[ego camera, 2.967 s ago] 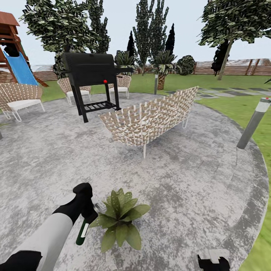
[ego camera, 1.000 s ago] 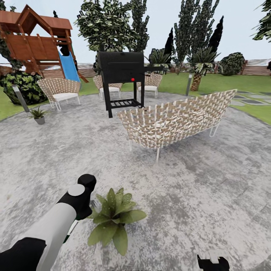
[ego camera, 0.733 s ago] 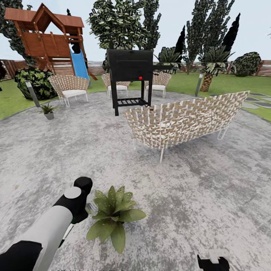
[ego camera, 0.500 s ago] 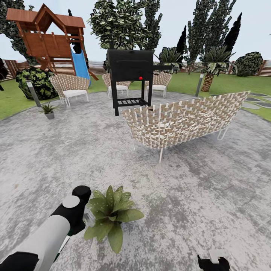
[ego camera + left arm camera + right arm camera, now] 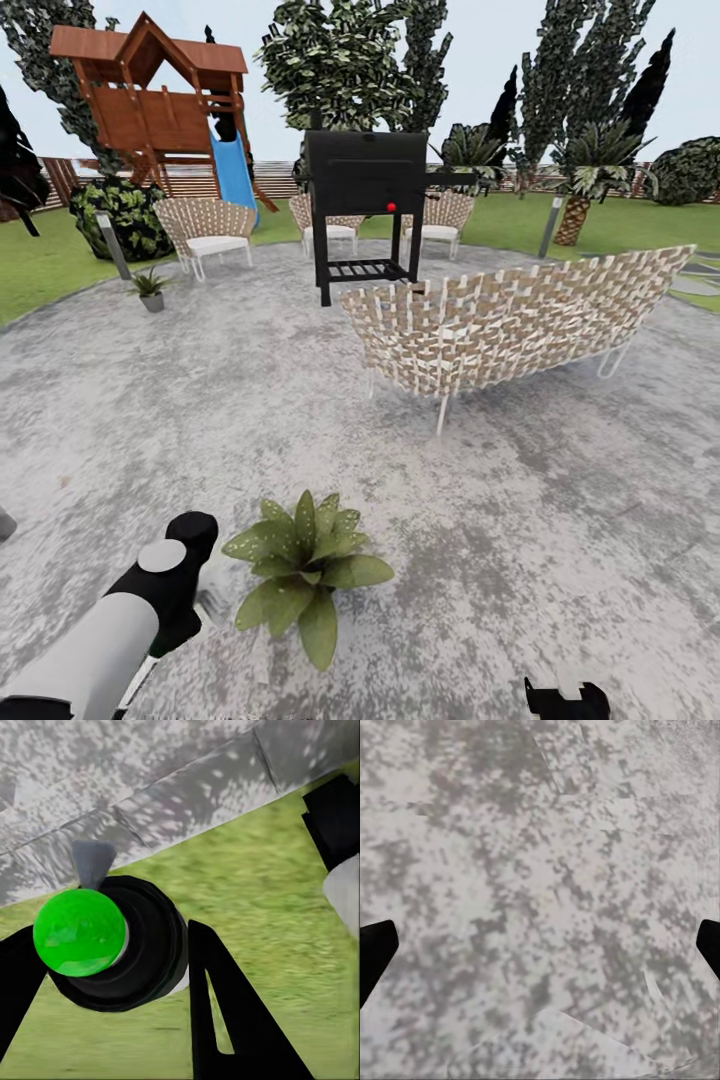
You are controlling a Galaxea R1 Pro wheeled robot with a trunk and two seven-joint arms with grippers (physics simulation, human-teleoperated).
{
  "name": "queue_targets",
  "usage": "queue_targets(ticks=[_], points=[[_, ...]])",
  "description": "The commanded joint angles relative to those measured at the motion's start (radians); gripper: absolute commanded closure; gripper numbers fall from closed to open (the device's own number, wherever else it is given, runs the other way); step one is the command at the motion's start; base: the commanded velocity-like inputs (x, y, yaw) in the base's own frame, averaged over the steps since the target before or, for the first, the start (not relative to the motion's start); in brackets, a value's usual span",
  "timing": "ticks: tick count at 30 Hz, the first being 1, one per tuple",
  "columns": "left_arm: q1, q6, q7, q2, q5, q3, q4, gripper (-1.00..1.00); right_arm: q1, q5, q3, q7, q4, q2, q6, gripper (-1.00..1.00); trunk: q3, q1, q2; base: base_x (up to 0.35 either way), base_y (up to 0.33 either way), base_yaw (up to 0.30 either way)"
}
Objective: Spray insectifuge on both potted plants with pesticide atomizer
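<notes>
While the left arm reaches low at the near left of the head view, its left gripper (image 5: 112, 967) is clamped on the pesticide atomizer (image 5: 112, 945), one dark finger on each side of the bottle. Seen along the fingers, the atomizer is a round black body with a bright green cap facing the camera and a small grey nozzle tip sticking out past its rim, with lawn and the edge of the paving behind it. In the head view the bottle is mostly hidden behind the black wrist.

Just right of that wrist stands the nearer potted plant (image 5: 305, 565), a low rosette of pointed green leaves flecked with pale spots; its pot is hidden under the foliage. The second potted plant (image 5: 151, 288) sits far to the left at the rim of the patio (image 5: 560, 520), small, in a grey pot, beside a bollard lamp (image 5: 112, 245). Between them the mottled grey paving carries a woven sofa (image 5: 520, 320), a black grill (image 5: 365, 205) and woven chairs (image 5: 210, 232).

The right gripper (image 5: 540, 945) hangs over bare paving with its fingers spread wide apart.
</notes>
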Motion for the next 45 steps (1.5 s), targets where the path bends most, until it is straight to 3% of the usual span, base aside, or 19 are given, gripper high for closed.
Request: queue_targets(ticks=[1, 4, 6, 13, 19, 23, 27, 33, 45], points=[[-0.001, 0.010, -0.010, -0.008, 0.006, -0.006, -0.001, 1.00, -0.001, 0.011, -0.005, -0.006, 0.002, 0.000, -0.003, -1.00, -0.001, 0.000, 0.000, 0.000, 0.000, 0.274], [0.000, 0.011, -0.010, -0.028, 0.017, -0.007, -0.007, 1.00, -0.001, 0.011, -0.005, -0.006, 0.002, 0.000, -0.003, -1.00, -0.001, 0.000, 0.000, 0.000, 0.000, 0.276], [0.000, 0.011, -0.010, -0.057, 0.020, -0.008, -0.012, 1.00, -0.001, 0.011, -0.005, -0.006, 0.002, 0.000, -0.003, -1.00, -0.001, 0.000, 0.000, 0.060, -0.129, 0.101], [0.000, 0.011, 0.006, -0.067, 0.022, -0.006, -0.003, 1.00, -0.001, 0.011, -0.005, -0.006, 0.002, -0.002, -0.003, -1.00, -0.001, 0.000, 0.000, 0.085, -0.164, 0.006], [0.063, 0.011, 0.066, -0.059, 0.026, 0.001, 0.001, 1.00, -0.001, 0.011, -0.005, -0.006, 0.002, -0.002, -0.003, -1.00, -0.001, 0.000, 0.000, 0.003, -0.006, 0.000], [0.086, 0.009, 0.122, -0.042, 0.093, 0.029, -0.005, 1.00, -0.001, 0.011, -0.005, -0.006, 0.002, -0.001, -0.003, -1.00, -0.001, 0.000, 0.000, 0.000, 0.000, 0.055], [0.088, 0.008, 0.199, -0.045, 0.159, 0.035, -0.012, 1.00, -0.001, 0.011, -0.005, -0.006, 0.002, 0.000, -0.003, -1.00, -0.001, 0.000, 0.000, 0.000, 0.000, 0.238], [0.087, 0.007, 0.212, -0.062, 0.212, 0.032, -0.016, 1.00, -0.001, 0.011, -0.005, -0.006, 0.002, 0.000, -0.003, -1.00, -0.001, 0.000, 0.000, 0.000, 0.000, 0.145], [0.083, 0.008, 0.213, -0.062, 0.223, 0.032, -0.017, 1.00, -0.001, 0.011, -0.005, -0.006, 0.002, 0.000, -0.003, -1.00, -0.001, 0.000, 0.000, 0.064, -0.225, 0.009]])
